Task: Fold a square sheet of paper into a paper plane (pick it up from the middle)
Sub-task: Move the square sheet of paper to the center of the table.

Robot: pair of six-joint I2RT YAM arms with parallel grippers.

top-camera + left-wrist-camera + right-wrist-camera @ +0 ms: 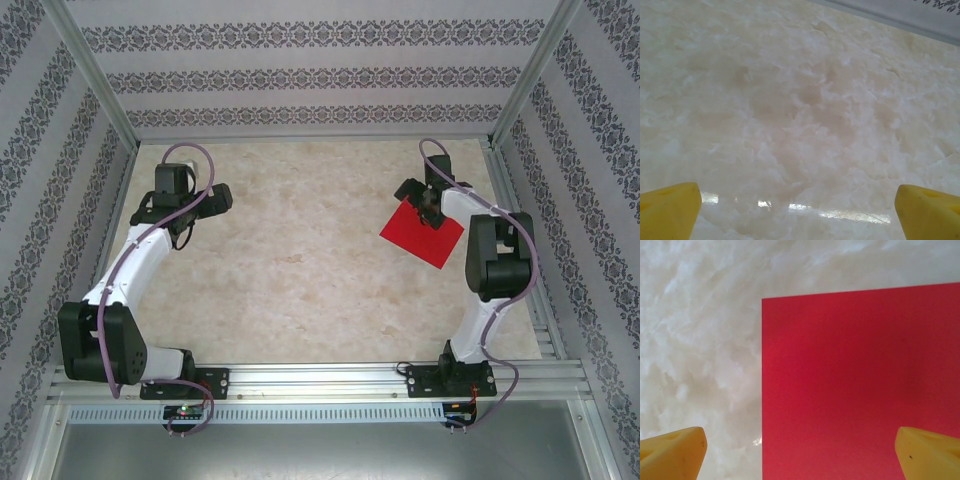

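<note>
The thin, bright red square sheet of paper point(425, 235) is lying flat and unfolded toward the right side of the pale marble-patterned table point(300, 260). The right gripper point(800, 445) is hovering over it, jaws spread wide and empty, probably lining up a middle pick. The left gripper point(797, 205) is hanging wide open and empty over the table's left side, likely to stay clear.
</note>
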